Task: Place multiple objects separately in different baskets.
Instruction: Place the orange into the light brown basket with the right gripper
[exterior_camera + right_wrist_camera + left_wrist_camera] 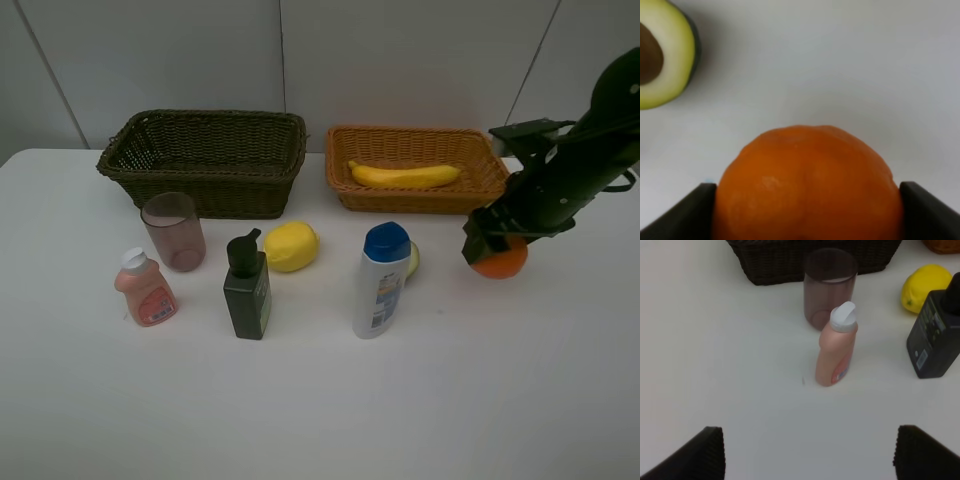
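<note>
My right gripper [493, 243] [807, 212] is shut on the orange [501, 261] [807, 185], low over the table in front of the light orange-brown basket [480, 195]. That basket holds the banana [404, 175]. The halved avocado [662, 55] [413, 258] lies cut side up, mostly hidden behind the white blue-capped bottle [382, 280]. The lemon [291, 246], dark green pump bottle [247, 290], pinkish cup [174, 231] and small pink bottle [145, 288] [836, 352] stand before the empty dark basket [205, 160]. My left gripper [807, 455] is open and empty, short of the pink bottle.
A white table [320, 410] carries everything, and a grey wall stands behind the baskets. The left wrist view also shows the cup [830, 287], lemon [926, 287] and pump bottle [935, 337].
</note>
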Robot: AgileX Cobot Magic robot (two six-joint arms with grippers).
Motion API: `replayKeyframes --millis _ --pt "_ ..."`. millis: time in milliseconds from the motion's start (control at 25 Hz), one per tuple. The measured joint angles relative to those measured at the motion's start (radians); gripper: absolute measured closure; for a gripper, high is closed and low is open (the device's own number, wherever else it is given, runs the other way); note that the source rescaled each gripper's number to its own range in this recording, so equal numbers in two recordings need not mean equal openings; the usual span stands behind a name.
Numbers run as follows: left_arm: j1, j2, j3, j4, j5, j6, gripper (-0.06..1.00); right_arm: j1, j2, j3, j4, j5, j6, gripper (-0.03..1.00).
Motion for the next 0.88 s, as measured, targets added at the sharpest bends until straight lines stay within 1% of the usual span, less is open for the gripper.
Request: replayKeyframes --millis 160,400,560,760,880 --pt "0.0 0.0 0.0 0.0 0.0 0.0 0.04 0.0 -0.002 -0.092 -0.003 0.066 0.0 0.36" --pt "0.0 0.0 0.0 0.0 0.0 0.0 0.04 0.0 0.004 -0.229 -0.009 0.079 0.0 0.36" --pt "0.0 0.0 0.0 0.0 0.0 0.0 0.04 0.0 0.045 -0.32 -0.058 0.078 0.0 0.36" --pt "0.0 0.0 0.0 0.0 0.0 0.0 0.04 0.0 0.133 -0.439 -0.156 0.063 0.0 0.36" --pt "0.0 0.0 0.0 0.0 0.0 0.0 0.04 -0.012 0.197 -0.518 -0.173 0.056 0.0 0.36"
